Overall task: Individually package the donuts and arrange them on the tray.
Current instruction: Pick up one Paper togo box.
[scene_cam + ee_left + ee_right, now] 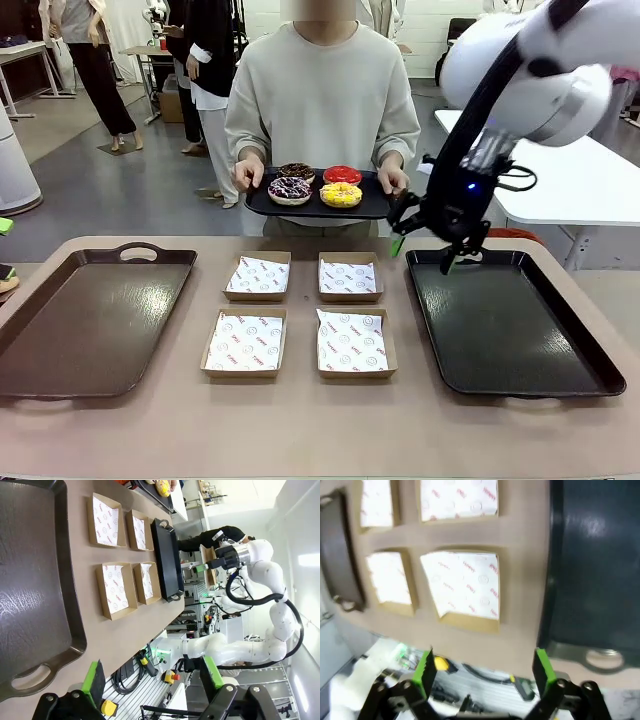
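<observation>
Beyond the surface's [300, 420] far edge, the donuts [341, 194] sit on a person's hand-held tray [372, 209], near the right fingers [399, 240], which are spread wide and empty; the left fingers [93, 676] gape empty too.

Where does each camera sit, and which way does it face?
Front view: fixed between the arms, facing the person holding the donuts; the right arm shows.
Left wrist view: on the left wrist, rolled sideways, looking along the table; own open jaws below.
Right wrist view: on the right wrist, looking down at the table; own open jaws below.
Both wrist views share the paper-lined boxes and right-hand tray.
</observation>
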`<state>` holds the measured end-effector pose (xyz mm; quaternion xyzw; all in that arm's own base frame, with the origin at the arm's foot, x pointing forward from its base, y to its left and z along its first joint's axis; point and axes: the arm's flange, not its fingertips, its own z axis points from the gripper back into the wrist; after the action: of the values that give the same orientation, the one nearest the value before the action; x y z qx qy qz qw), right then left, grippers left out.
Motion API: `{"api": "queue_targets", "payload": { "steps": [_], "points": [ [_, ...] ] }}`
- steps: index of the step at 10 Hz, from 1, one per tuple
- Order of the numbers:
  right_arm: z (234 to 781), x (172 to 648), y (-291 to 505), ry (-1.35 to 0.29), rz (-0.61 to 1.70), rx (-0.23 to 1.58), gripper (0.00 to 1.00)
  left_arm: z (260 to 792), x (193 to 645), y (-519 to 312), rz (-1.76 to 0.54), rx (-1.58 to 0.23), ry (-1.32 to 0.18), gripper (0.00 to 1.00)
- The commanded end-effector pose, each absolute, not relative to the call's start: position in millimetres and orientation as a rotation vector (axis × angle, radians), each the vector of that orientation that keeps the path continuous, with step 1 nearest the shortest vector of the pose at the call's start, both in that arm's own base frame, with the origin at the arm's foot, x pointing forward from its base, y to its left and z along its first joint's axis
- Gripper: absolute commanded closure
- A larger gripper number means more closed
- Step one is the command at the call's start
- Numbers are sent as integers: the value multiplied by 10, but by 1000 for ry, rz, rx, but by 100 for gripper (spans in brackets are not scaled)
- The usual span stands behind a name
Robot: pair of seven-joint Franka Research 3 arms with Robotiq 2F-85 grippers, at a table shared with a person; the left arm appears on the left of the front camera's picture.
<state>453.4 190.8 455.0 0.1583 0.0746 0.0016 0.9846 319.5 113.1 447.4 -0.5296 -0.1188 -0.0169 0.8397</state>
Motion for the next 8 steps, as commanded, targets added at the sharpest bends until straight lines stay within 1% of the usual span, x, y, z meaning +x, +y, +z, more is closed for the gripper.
{"api": "queue_targets", "payload": {
  "steps": [1,3,4,7,8],
  "points": [
    [4437,4270,2090,40,-8,233,0,4482,3195,1136,-41,-1131,-260,0],
    [4228,4003,2246,-19,43,178,0,4482,3195,1136,-41,-1131,-260,0],
    [4122,3905,2258,-22,65,161,0,4482,3195,1136,-41,-1131,-260,0],
    [3900,3819,2303,-57,77,108,0,4482,3195,1136,-41,-1131,-260,0],
    [3958,3816,2283,-55,98,152,0,4482,3195,1136,-41,-1131,-260,0]
  ]
}}
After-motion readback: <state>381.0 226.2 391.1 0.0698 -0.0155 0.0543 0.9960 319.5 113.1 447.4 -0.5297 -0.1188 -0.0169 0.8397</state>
